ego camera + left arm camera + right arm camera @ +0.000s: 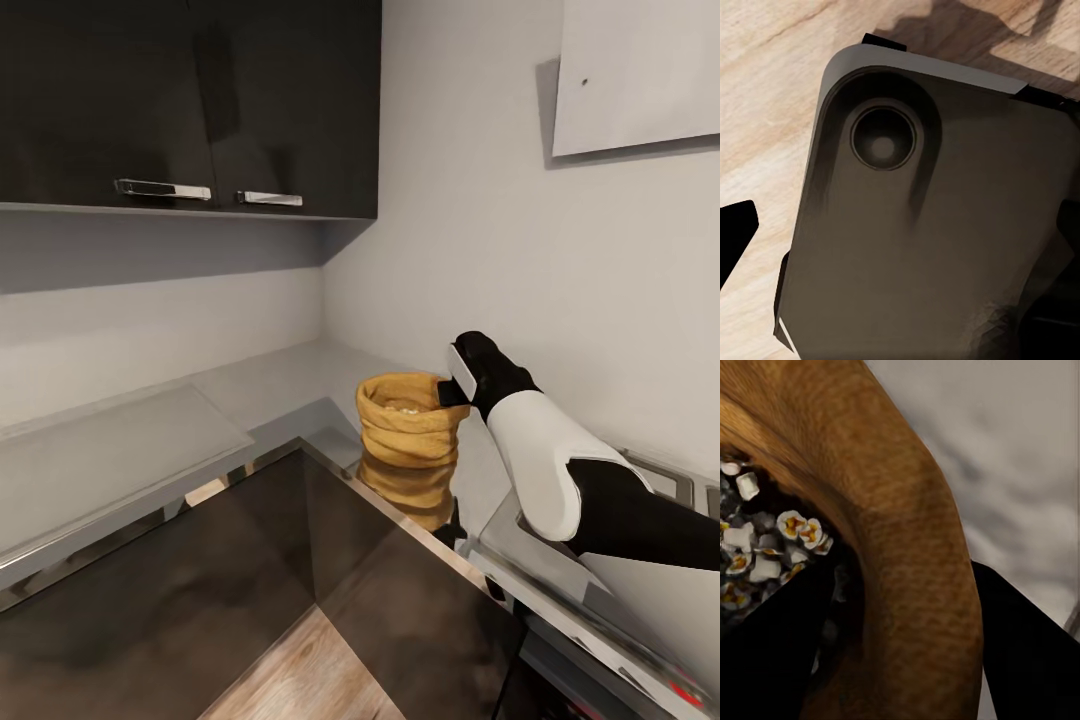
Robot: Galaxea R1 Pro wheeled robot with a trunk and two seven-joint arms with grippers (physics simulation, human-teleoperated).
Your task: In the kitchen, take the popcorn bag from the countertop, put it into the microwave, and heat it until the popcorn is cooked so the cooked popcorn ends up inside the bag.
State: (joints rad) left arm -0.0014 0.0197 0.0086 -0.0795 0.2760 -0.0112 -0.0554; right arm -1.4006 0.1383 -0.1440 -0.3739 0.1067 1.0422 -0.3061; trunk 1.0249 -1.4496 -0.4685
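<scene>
The popcorn bag (408, 418), a squat tan-yellow sack with a rolled rim, stands on the grey countertop (270, 385) in the inner corner, mirrored in the glossy surface. My right gripper (446, 390) reaches its rim from the right. In the right wrist view the rim of the bag (907, 547) runs between the gripper (907, 615), one dark finger (780, 637) inside and the other outside, closed against it. White popped kernels (791, 529) lie inside the bag. My left gripper (900, 225) hangs open over the robot's grey base. The microwave is out of view.
Dark wall cabinets (200, 100) with steel handles hang above the counter's left run. A steel-edged appliance top (600, 590) lies to the right under my forearm. Dark cabinet fronts (250, 560) drop to a wooden floor (300, 670). A white panel (640, 70) is on the right wall.
</scene>
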